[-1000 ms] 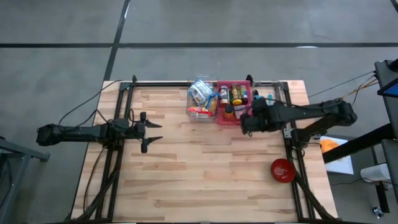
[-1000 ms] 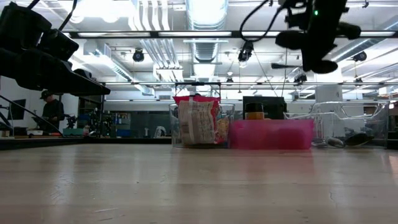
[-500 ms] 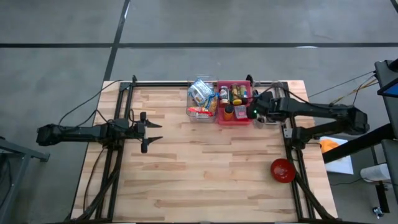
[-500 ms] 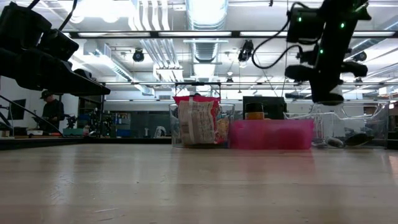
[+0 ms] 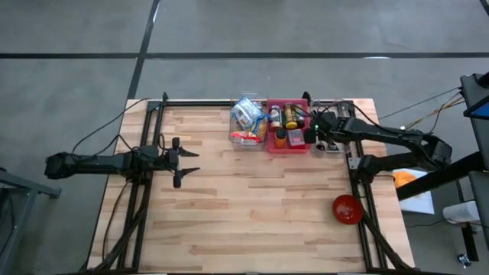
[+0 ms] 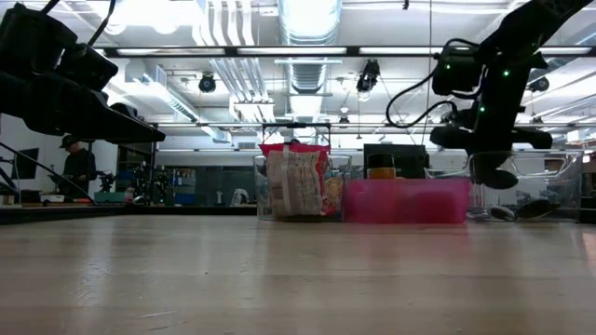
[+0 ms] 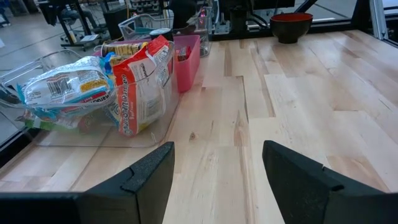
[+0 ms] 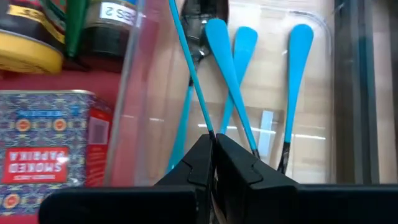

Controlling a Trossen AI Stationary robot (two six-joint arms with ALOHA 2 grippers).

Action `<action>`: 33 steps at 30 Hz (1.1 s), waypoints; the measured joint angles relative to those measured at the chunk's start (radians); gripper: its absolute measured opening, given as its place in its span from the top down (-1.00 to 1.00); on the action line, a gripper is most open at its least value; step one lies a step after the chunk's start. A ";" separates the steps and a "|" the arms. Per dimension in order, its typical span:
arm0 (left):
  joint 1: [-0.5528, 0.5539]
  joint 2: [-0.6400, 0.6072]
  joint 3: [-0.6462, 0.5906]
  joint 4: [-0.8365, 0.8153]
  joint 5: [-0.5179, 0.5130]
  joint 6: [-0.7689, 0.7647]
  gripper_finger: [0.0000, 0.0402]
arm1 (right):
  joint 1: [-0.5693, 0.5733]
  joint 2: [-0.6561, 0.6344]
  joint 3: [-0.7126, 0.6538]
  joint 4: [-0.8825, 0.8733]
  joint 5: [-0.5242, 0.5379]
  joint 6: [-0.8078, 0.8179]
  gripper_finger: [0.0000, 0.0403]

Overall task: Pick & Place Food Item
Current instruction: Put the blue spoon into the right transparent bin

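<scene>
Food fills two bins at the table's far edge. A clear bin [image 5: 238, 139] holds snack bags [image 7: 140, 87]. A pink bin [image 6: 405, 200] holds jars and a smoked paprika tin [image 8: 46, 146]. Right of the pink bin stands a clear bin [image 8: 134, 93] with blue-handled utensils [image 8: 230, 68]. My right gripper [image 5: 315, 137] hangs shut over that utensil bin, pointing steeply down; its fingertips [image 8: 214, 146] are just above the handles. My left gripper [image 5: 186, 161] waits open at the table's left, fingers level, nothing between them. My right gripper has its shut fingertips [image 8: 205, 149] right at the end of a thin blue handle [image 8: 193, 81] in the utensil bin. I cannot tell whether they touch it.
A red bowl [image 5: 348, 208] sits near the table's right edge, toward the front. The middle and near part of the wooden table [image 5: 252, 221] is bare board. Dark frame rails run along the table's left and right sides.
My right gripper has swung from the near side of the pink bin toward the table's far right corner and gone down. It now hangs over the utensil bin. Its wrist has rolled and tipped more steeply down. The fingers have stayed shut.
</scene>
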 joint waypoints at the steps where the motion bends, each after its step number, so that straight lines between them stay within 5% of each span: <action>1: 0.000 0.000 0.000 0.000 0.000 0.000 -0.21 | -0.003 0.000 -0.003 0.000 0.000 -0.002 0.94; 26: 0.000 0.000 0.000 0.000 0.000 -0.003 -0.21 | -0.006 0.000 -0.054 0.024 -0.016 -0.003 0.93; 33: 0.000 0.000 0.000 0.000 0.000 -0.003 -0.21 | -0.010 0.000 -0.054 0.025 -0.015 0.012 0.66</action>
